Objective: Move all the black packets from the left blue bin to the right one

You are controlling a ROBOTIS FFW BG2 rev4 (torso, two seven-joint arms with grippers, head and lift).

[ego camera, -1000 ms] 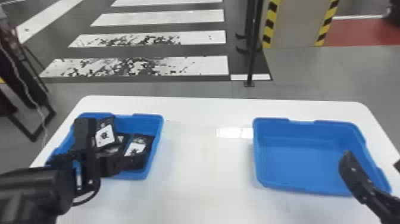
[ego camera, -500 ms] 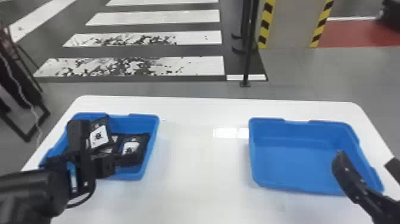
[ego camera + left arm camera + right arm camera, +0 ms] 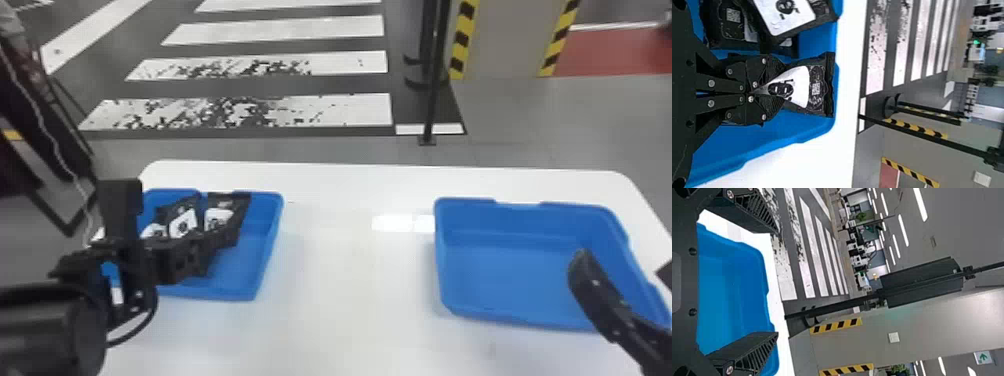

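Now, against the earlier head views, the gripped black packet (image 3: pixel 219 216) sits farther toward the far rim of the left bin (image 3: pixel 232 292), its label end swung to point away from the robot. Its long axis runs roughly in line with the fingers of the left gripper (image 3: pixel 202 246), leaning slightly right at the far end. The left gripper is clenched on it, creasing the label, and the far end juts out past the fingertips. Other packets (image 3: pixel 182 224) lie just left. The right gripper (image 3: pixel 622 274) is spread above the right bin (image 3: pixel 510 275).
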